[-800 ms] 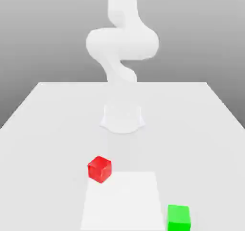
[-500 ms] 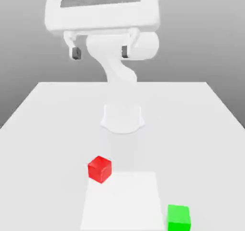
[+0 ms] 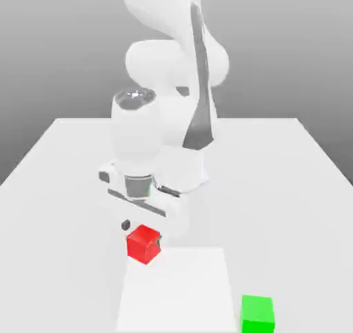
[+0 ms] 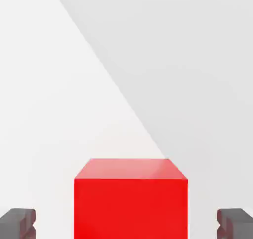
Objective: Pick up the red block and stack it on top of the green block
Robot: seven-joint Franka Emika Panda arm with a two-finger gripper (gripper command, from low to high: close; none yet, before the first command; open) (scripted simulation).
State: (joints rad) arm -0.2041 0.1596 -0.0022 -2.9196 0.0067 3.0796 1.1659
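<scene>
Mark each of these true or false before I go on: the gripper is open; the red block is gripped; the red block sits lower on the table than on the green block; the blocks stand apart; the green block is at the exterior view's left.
1. The gripper is open. True.
2. The red block is gripped. False: gaps separate it from both fingers.
3. The red block is stacked on the green block. False: they stand apart.
4. The green block is toward the exterior view's right. True.

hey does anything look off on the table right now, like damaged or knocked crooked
Nothing looks damaged. The glossy red cube just sits turned askew at a corner of the flat white square, while the bright green cube faces nearly straight.
</scene>
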